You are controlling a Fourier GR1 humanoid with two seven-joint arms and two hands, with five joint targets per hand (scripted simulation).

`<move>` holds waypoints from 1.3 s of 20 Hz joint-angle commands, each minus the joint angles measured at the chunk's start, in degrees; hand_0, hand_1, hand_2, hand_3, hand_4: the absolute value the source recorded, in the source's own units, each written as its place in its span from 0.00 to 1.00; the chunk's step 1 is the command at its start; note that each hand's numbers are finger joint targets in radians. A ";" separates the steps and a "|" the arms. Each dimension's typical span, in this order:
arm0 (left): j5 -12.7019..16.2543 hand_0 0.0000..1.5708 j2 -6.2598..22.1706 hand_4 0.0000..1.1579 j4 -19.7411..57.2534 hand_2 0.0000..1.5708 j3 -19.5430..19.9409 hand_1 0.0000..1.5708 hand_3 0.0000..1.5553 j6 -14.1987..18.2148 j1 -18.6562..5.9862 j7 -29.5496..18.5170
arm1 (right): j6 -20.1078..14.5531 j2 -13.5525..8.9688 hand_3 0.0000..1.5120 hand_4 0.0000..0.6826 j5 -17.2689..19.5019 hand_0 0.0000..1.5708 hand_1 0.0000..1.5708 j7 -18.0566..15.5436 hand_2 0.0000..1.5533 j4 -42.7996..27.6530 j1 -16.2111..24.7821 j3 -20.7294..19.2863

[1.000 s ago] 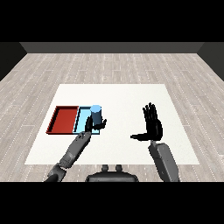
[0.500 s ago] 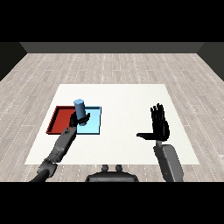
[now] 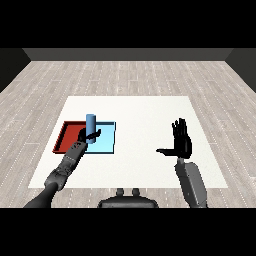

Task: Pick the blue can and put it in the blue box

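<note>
Cylindrical blue can (image 3: 90, 127) in left hand (image 3: 83, 135)

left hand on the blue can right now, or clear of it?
Touching. In the head view the left hand has its fingers curled round the blue can, upright over the trays' shared edge; no gap shows.

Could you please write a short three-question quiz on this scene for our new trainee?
1. True or false: the right hand holds the can.
2. Which tray lies nearer the right hand? A. red tray B. blue tray
3. Fill in: the can stands upright at the border between the red tray and the ____ tray.

Key:
1. False; the left hand is curled round it, and the right hand is open above the table.
2. B
3. blue
</note>
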 commanded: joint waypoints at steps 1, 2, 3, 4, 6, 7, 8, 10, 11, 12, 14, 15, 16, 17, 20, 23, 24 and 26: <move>-2.74 0.99 -0.54 0.83 8.15 0.94 -0.81 0.99 0.83 -0.04 -5.37 3.82 | 1.55 0.63 0.00 0.00 -0.54 0.00 0.00 -2.16 0.00 3.69 0.11 -1.38; -3.20 1.00 -3.10 0.81 8.70 0.93 -1.05 1.00 0.76 2.71 -2.22 2.03 | 0.64 1.81 0.00 0.00 0.84 0.00 0.00 -2.48 0.00 4.11 -0.83 -0.13; -3.86 0.97 -3.13 0.78 10.16 0.89 -1.78 0.97 0.73 1.08 -3.05 2.92 | -0.21 2.86 0.00 0.00 2.94 0.00 0.00 -3.86 0.00 5.10 0.24 1.58; -4.74 0.88 -3.19 0.76 11.13 0.83 -2.36 0.88 0.64 1.76 -3.25 4.51 | -0.12 2.22 0.00 0.00 2.43 0.00 0.00 -2.84 0.00 2.50 2.33 1.31; -3.45 0.94 -4.29 0.75 10.99 0.90 -1.13 0.94 0.57 -1.78 0.02 1.01 | 3.55 0.37 0.00 0.00 -0.85 0.00 0.00 -3.75 0.00 3.47 2.67 -1.75; -3.86 0.97 -5.14 0.75 12.28 0.92 -1.46 0.97 0.47 -0.35 -0.21 3.33 | 2.56 1.69 0.00 0.00 -0.04 0.00 0.00 -4.19 0.00 7.42 -0.61 -1.48; -4.24 0.96 -3.98 0.74 12.83 0.89 -1.56 0.96 0.35 -1.61 -1.63 3.97 | 1.63 0.86 0.00 0.00 0.69 0.00 0.00 -2.84 0.00 4.04 0.66 -1.14; -3.27 1.00 -3.72 0.67 13.34 0.91 -0.53 1.00 0.00 -3.22 -0.43 5.12 | 3.60 0.88 0.00 0.00 -0.94 0.00 0.00 -3.65 0.00 4.32 1.37 -1.77; -1.89 1.00 -4.40 0.60 12.89 0.94 0.95 1.00 0.00 -3.71 -0.94 5.00 | 2.95 0.37 0.00 0.00 -0.47 0.00 0.00 -2.64 0.00 4.40 -0.04 -1.96; -0.79 1.00 -4.71 0.55 12.58 0.95 2.03 1.00 0.00 -4.38 0.09 4.93 | 3.72 1.78 0.00 0.00 0.43 0.00 0.00 -5.25 0.00 7.15 -0.08 -1.02; -5.33 0.55 -5.36 0.56 14.20 0.56 -1.97 0.55 0.31 -2.46 -0.88 5.47 | 4.40 0.53 0.00 0.00 -1.48 0.00 0.00 -4.46 0.00 5.99 0.73 -3.36; -5.16 0.20 -5.93 0.67 14.46 0.24 -1.72 0.20 0.30 -3.61 -2.47 7.16 | 3.48 -0.67 0.00 0.00 -1.74 0.00 0.00 -0.99 0.00 3.27 -0.41 -3.30; -5.45 0.00 -3.78 0.51 14.63 0.00 -1.79 0.00 0.00 -3.43 -1.17 6.85 | 3.74 2.63 0.00 0.00 -0.31 0.00 0.00 -6.28 0.00 7.98 -0.53 -2.37; -6.26 0.00 -4.42 0.00 14.82 0.00 -2.36 0.00 0.00 -1.60 -2.53 7.97 | 4.93 1.12 0.00 0.00 -0.98 0.00 0.00 -4.60 0.00 3.20 3.07 -1.83; -5.47 0.00 -5.46 0.00 13.36 0.00 -0.91 0.00 0.00 6.34 -1.86 4.71 | 3.27 3.20 0.00 0.00 0.41 0.00 0.00 -4.41 0.00 5.02 0.02 -0.66; -2.88 0.00 -4.63 0.00 9.74 0.00 2.18 0.00 0.00 11.44 -1.30 0.28 | 4.39 2.87 0.00 0.00 -0.60 0.00 0.00 -3.64 0.00 5.90 -0.94 -1.36; -1.07 0.00 -4.06 0.00 7.73 0.00 4.12 0.00 0.00 14.35 0.75 -4.23 | 4.06 2.35 0.00 0.00 -1.41 0.00 0.00 -3.61 0.00 2.26 1.90 -2.18; 1.11 0.00 -3.41 0.00 2.75 0.00 6.65 0.00 0.00 15.88 0.76 -10.89 | 4.24 2.48 0.00 0.00 -1.69 0.00 0.00 -3.20 0.00 1.71 1.82 -1.95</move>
